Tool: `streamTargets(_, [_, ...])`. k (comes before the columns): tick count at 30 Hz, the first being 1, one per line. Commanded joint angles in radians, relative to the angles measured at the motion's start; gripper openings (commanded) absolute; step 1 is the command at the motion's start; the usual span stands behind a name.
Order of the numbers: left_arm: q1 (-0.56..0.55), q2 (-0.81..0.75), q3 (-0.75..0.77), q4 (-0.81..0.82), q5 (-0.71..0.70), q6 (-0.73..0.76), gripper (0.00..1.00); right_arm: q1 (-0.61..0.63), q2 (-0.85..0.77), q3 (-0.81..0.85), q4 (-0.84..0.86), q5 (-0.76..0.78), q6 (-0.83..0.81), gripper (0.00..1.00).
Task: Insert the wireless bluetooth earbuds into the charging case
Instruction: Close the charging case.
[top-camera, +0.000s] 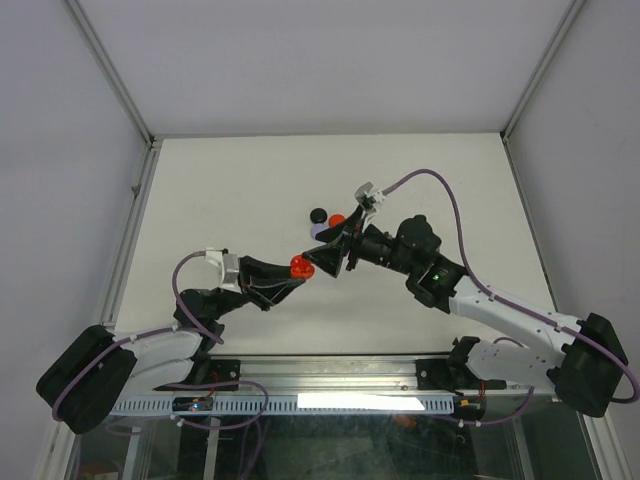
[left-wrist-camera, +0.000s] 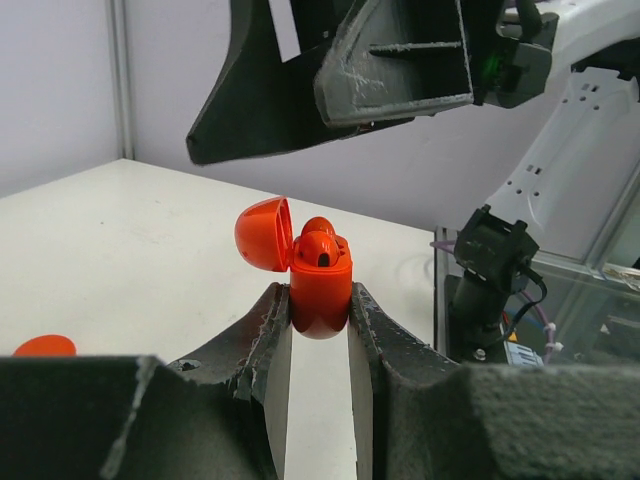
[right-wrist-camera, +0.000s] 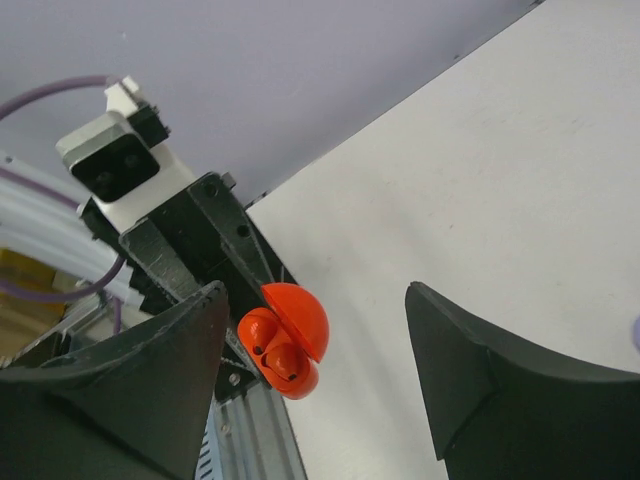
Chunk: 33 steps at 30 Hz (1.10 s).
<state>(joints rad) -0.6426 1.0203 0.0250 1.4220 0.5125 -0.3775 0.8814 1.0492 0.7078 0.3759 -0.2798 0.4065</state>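
The charging case (left-wrist-camera: 322, 290) is orange-red, held above the table with its domed lid (left-wrist-camera: 265, 235) hinged open to the left. My left gripper (left-wrist-camera: 320, 312) is shut on the case's lower body, one finger on each side. Two red earbuds (right-wrist-camera: 256, 329) (right-wrist-camera: 286, 362) sit side by side in the case's wells. My right gripper (right-wrist-camera: 312, 296) stands open with the case (right-wrist-camera: 300, 378) seen between its fingers, holding nothing. From above, the right gripper (top-camera: 326, 258) meets the case (top-camera: 301, 267) at the table's middle. Its fingers (left-wrist-camera: 330, 80) hang just over the case.
Small black (top-camera: 318, 214), red (top-camera: 337, 220) and lavender (top-camera: 318, 231) pieces lie together on the white table (top-camera: 220, 200) behind the grippers. An orange piece (left-wrist-camera: 45, 347) lies on the table at lower left of the left wrist view. A metal rail (top-camera: 330, 375) runs along the near edge.
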Motion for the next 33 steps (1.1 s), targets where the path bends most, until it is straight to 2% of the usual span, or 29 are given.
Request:
streamTargets(1, [-0.009,0.017,0.026,0.131,0.049,-0.053,0.02,-0.007,0.06,0.068,-0.009,-0.221,0.031,0.75])
streamTargets(9, [-0.009,0.033,0.03,0.145,0.01,-0.071,0.02,-0.009,0.133,0.092,0.023,-0.359,0.075,0.75])
streamTargets(17, [-0.009,0.094,0.028,0.088,-0.056,-0.132,0.0,-0.019,0.109,0.07,0.085,-0.412,0.095,0.72])
streamTargets(23, [-0.009,0.182,0.018,0.112,-0.08,-0.218,0.0,-0.036,0.078,0.047,0.081,-0.39,0.082,0.71])
streamTargets(27, [-0.009,0.229,0.027,0.093,-0.108,-0.279,0.01,-0.046,0.048,0.038,-0.018,-0.252,0.021,0.72])
streamTargets(31, [-0.009,0.262,0.054,0.005,-0.164,-0.339,0.02,-0.05,0.001,0.027,-0.181,0.028,-0.08,0.75])
streamTargets(33, [-0.009,0.268,0.084,-0.099,-0.193,-0.355,0.02,-0.052,-0.025,0.015,-0.247,0.157,-0.118,0.77])
